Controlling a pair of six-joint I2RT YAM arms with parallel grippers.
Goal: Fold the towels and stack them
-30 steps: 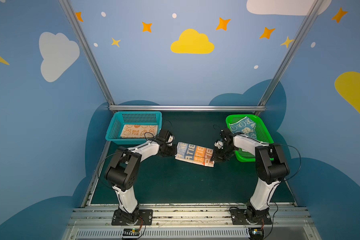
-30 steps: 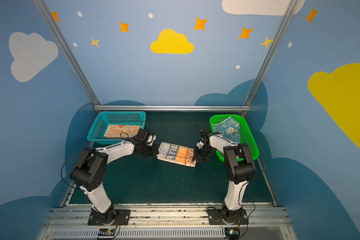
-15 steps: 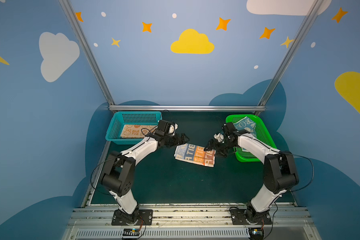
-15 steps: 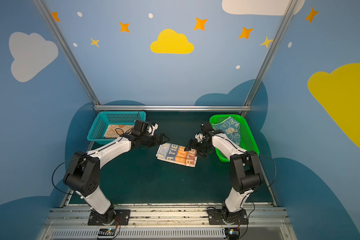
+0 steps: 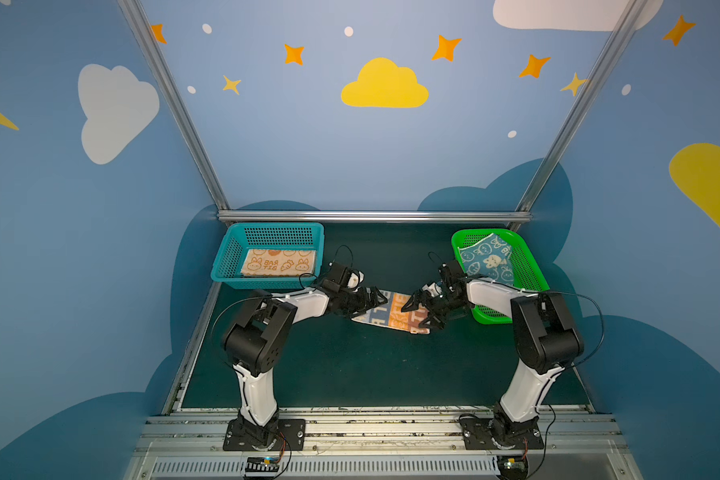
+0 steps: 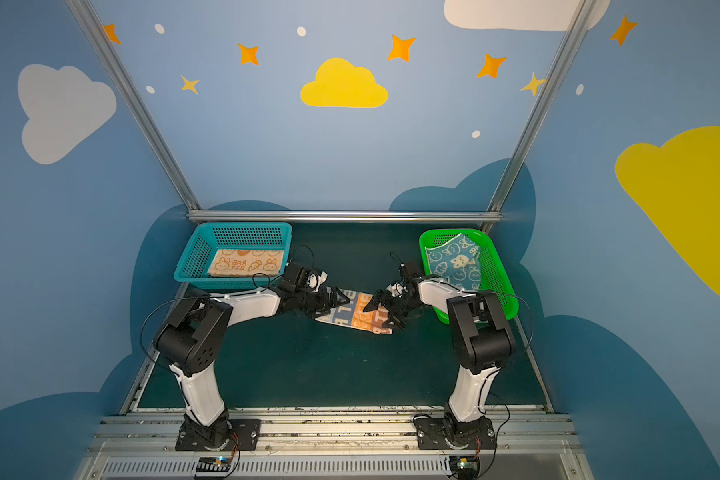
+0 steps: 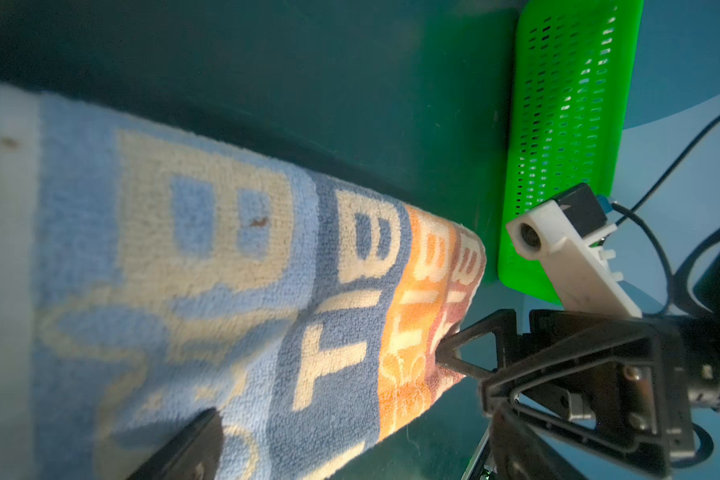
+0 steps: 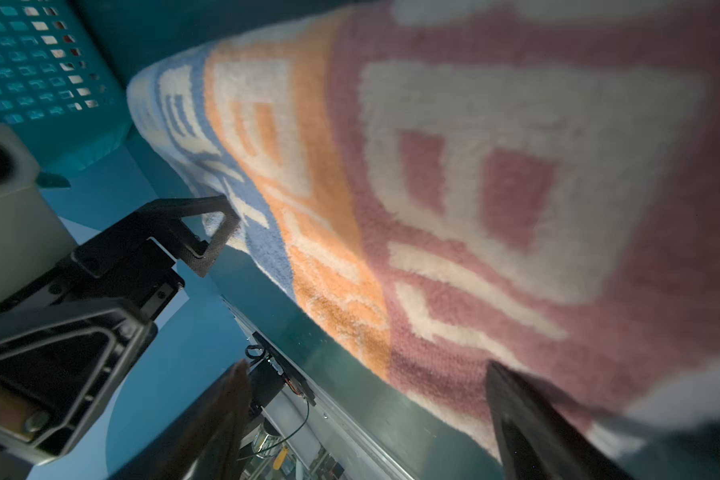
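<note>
We looked down on a dark green tabletop (image 5: pixel 350 365) with two arms reaching inward over it. At its far left corner stood a teal basket (image 5: pixel 262 283), perforated all round, and at the far right a green basket (image 5: pixel 531 266) of the same make. Between them, on the bare mat, lay the striped towel (image 5: pixel 391 311), folded into a long band set at a slant. Its blue stripes lay toward the left arm and its orange and reddish stripes toward the right, with cream block letters across them. The orange-cream towel (image 5: pixel 279 262) lay folded flat in the teal basket. The blue-cream towel (image 5: pixel 489 259) sat rumpled in the green basket. The left gripper (image 5: pixel 377 301) hung over the striped towel's blue end with its jaws spread apart, gripping nothing. The right gripper (image 5: pixel 412 319) had its jaws parted too, at the reddish end. In the left wrist view one of its fingertips (image 7: pixel 447 353) touched that edge of the cloth.
</note>
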